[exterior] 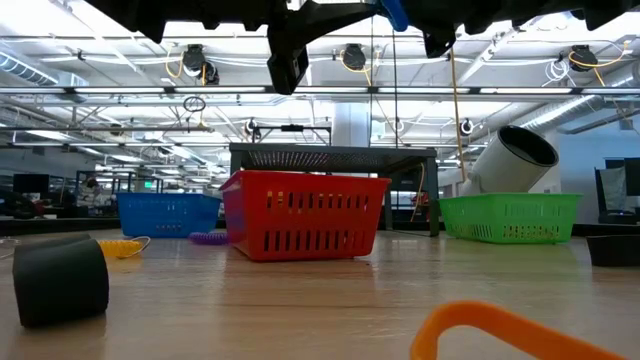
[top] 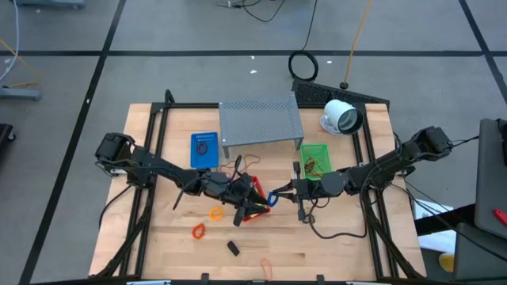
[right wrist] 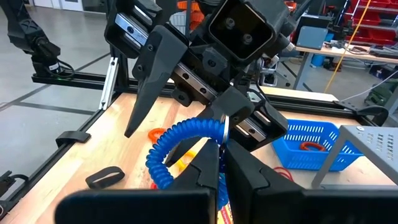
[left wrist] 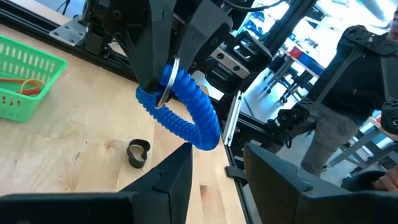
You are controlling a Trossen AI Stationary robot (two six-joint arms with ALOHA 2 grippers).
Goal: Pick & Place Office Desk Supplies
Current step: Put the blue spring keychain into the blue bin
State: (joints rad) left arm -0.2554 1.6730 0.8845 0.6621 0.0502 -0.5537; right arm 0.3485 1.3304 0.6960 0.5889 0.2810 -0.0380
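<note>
Hands meet above the red slotted plastic basket (top: 252,199), mid-desk (top: 333,245). Right hand (right wrist: 219,144) is pressed together, pinching the metal ring of a blue coiled plastic cord (right wrist: 171,149), keeping it aloft. Left hand (left wrist: 214,163) faces it, fingers spread, likely for a handover above that basket.

The table (top: 333,237) was pale wood with a visible grain and a low sheen, framed by matt black metal rails (top: 150,150). The shelf (top: 260,120) was grey perforated metal, dull in finish. The red basket (exterior: 303,213), green basket (exterior: 510,217) and blue basket (exterior: 165,213) looked like slotted moulded plastic, slightly glossy. The blue coil (left wrist: 186,109) was ribbed, rubbery and softly shiny. The right gripper (right wrist: 219,155) had smooth matt black plastic fingers (right wrist: 202,168).
</note>
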